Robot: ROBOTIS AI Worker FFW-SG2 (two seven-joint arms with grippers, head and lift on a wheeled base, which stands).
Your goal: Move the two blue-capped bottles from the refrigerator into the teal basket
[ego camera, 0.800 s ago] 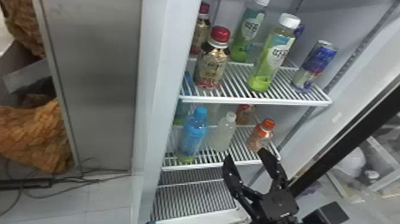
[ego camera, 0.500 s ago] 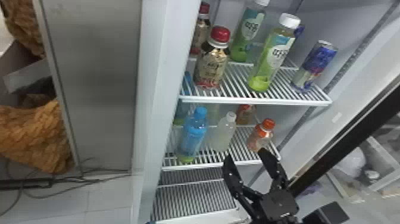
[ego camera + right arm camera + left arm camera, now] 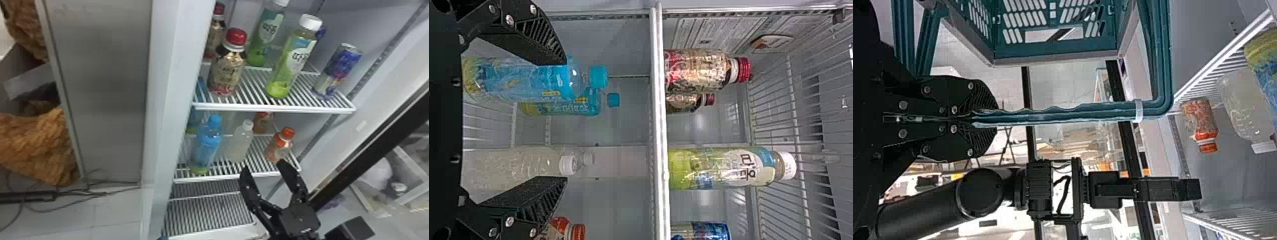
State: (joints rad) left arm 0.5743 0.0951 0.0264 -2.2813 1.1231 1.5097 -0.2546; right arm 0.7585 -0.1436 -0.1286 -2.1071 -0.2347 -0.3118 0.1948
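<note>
Right end effector (image 3: 264,166) gaping, empty; front blue-capped bottle (image 3: 206,148) standing upright on shelf (image 3: 223,177), ahead and leftward, past white-capped bottle (image 3: 239,143); rear blue-capped bottle (image 3: 591,106) standing behind. Left end effector (image 3: 993,119) gripping handle (image 3: 1068,116) of teal basket (image 3: 1053,52).

Blue-capped bottles (image 3: 206,148): we count two, one near, one far.
Red-capped bottles (image 3: 226,71): we see two, near and far on the left.
Green bottles (image 3: 292,60): we find two, near and far.
Orange-capped bottles (image 3: 278,146): we make it two, near and far on the right.
Cloudy bottles (image 3: 238,145): we count one near, plus a cap behind it.
Cans (image 3: 340,68): we clearly see one, right.
Basket (image 3: 1053,52): we have one.
</note>
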